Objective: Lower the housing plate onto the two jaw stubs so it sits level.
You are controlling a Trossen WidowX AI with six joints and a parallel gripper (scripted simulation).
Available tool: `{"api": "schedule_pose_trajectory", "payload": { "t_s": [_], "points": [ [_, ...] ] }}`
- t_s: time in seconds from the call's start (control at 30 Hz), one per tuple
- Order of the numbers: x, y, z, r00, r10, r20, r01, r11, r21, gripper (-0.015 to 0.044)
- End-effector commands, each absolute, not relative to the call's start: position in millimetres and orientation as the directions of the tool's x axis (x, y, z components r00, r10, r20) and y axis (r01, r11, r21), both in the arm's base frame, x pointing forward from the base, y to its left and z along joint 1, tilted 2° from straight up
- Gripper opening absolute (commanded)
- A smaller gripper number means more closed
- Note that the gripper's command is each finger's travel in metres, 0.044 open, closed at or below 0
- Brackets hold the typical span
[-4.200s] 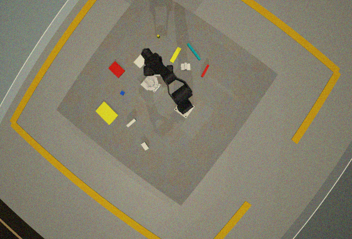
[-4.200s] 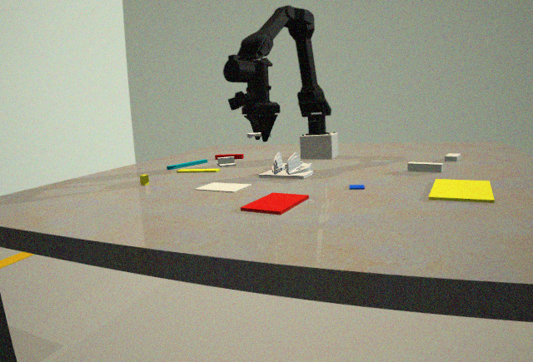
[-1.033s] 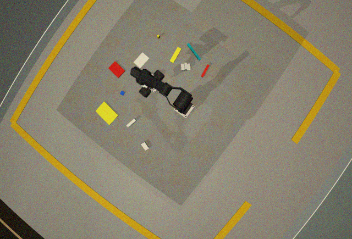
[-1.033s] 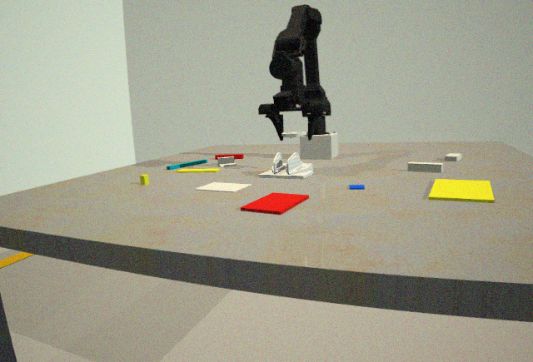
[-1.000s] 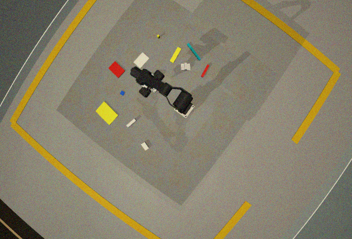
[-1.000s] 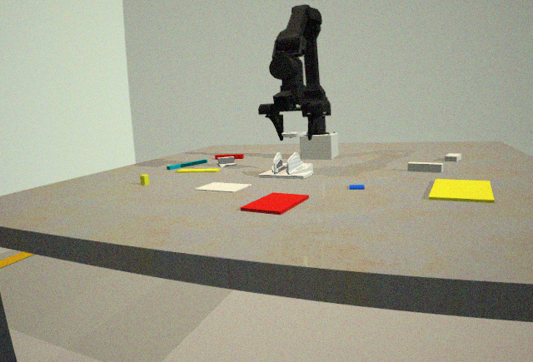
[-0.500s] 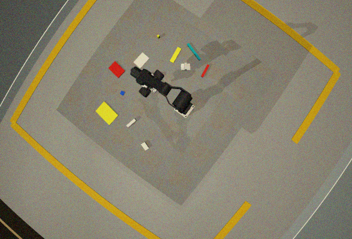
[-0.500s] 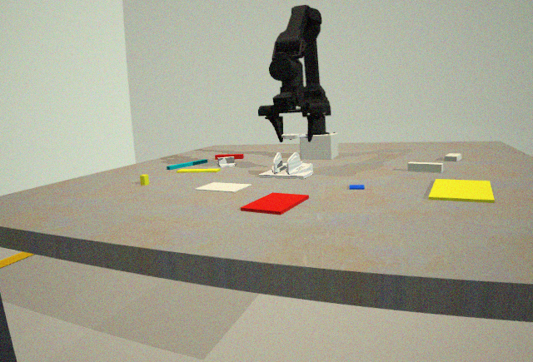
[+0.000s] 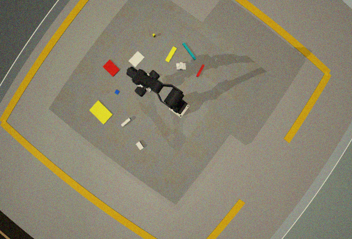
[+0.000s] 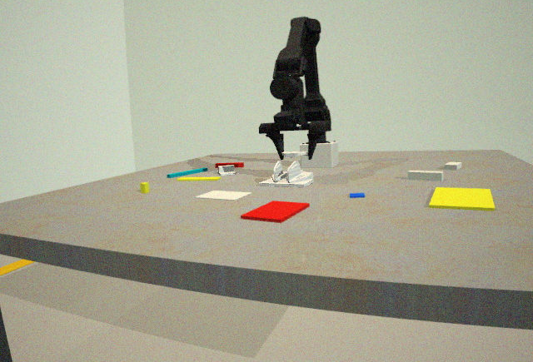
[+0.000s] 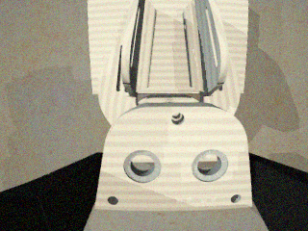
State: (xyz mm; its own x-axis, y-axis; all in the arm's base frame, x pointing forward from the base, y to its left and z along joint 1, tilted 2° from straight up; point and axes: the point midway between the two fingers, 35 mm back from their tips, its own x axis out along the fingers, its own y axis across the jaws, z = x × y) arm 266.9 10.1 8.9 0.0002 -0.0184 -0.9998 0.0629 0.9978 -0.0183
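Note:
My gripper (image 10: 296, 156) (image 11: 172, 161) is shut on the white housing plate (image 10: 294, 153) (image 11: 175, 140), one black finger at each side. The plate looks roughly level and hangs above the white base, with a visible gap in the exterior view. It has two large ringed holes and several small ones. The white base (image 10: 286, 184) (image 11: 103, 48) lies flat on the table. Two upright white jaws stand on it, the left one (image 11: 129, 53) and the right one (image 11: 218, 53) in the wrist view, with a channel between them. The plate hides the jaw stubs. The arm covers most of this in the top view.
A cream plate (image 9: 136, 59) (image 10: 223, 195), a red plate (image 9: 111, 67) (image 10: 275, 211) and a small blue piece (image 9: 116, 92) (image 10: 356, 195) lie near the base. A yellow plate (image 9: 100, 112) (image 10: 461, 198), a white bar (image 9: 126, 122) (image 10: 425, 175) and a teal bar (image 9: 188, 51) (image 10: 186, 172) lie farther out.

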Motion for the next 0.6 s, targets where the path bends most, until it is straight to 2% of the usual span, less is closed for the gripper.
{"api": "schedule_pose_trajectory", "payload": {
  "t_s": [0.0,0.57],
  "points": [
    [264,10,0,-0.009,-0.017,-1.0,0.058,0.998,-0.018,0.0351],
    [262,10,-25,-0.009,-0.017,-1.0,0.058,0.998,-0.018,0.0351]
  ]
}}
